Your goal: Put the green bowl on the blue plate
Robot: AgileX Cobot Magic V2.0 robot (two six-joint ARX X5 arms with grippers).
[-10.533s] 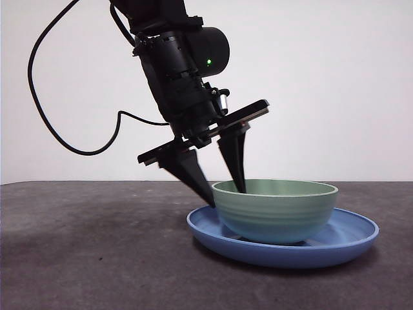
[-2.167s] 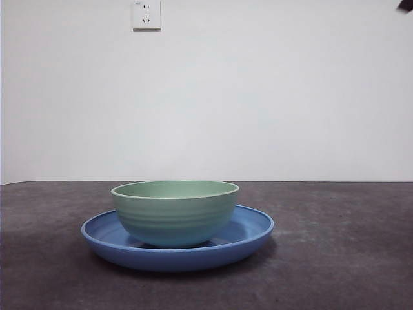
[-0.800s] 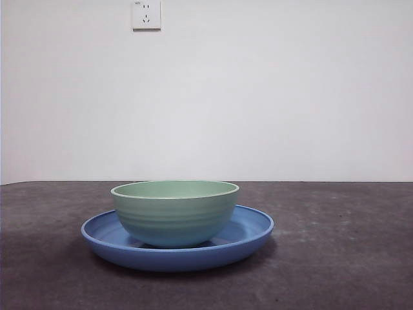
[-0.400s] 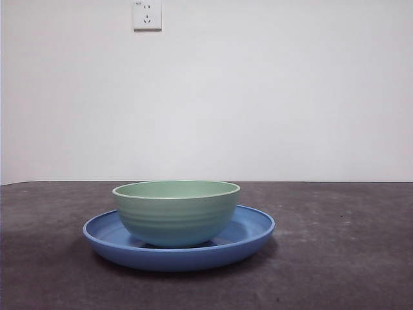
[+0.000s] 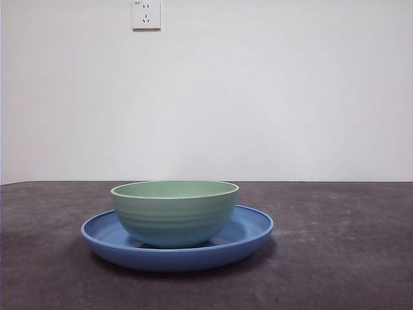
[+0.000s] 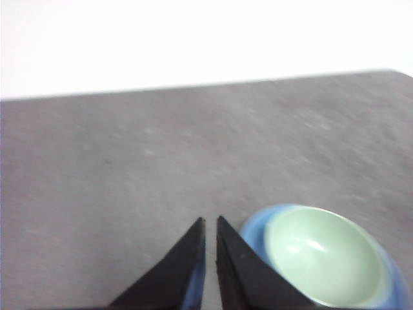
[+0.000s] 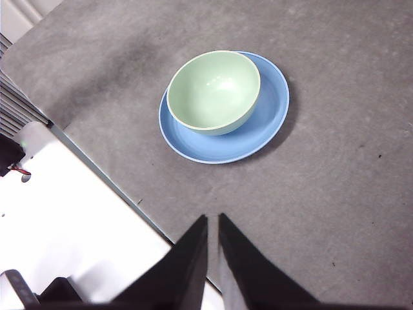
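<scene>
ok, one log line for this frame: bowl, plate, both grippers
bowl: upright on plate | left gripper: shut, clear | right gripper: shut, clear | task: placed

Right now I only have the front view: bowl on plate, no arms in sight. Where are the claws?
Observer: The left claw hangs above the bare table, beside the blue plate, shut on nothing.
Operator: And the right one?
Observer: The right claw is high up near the table's edge, well apart from the plate, also shut and empty.
Operator: Anything inside the bowl? I can't see over its rim.
Observer: No. From above, the green bowl is empty.
</scene>
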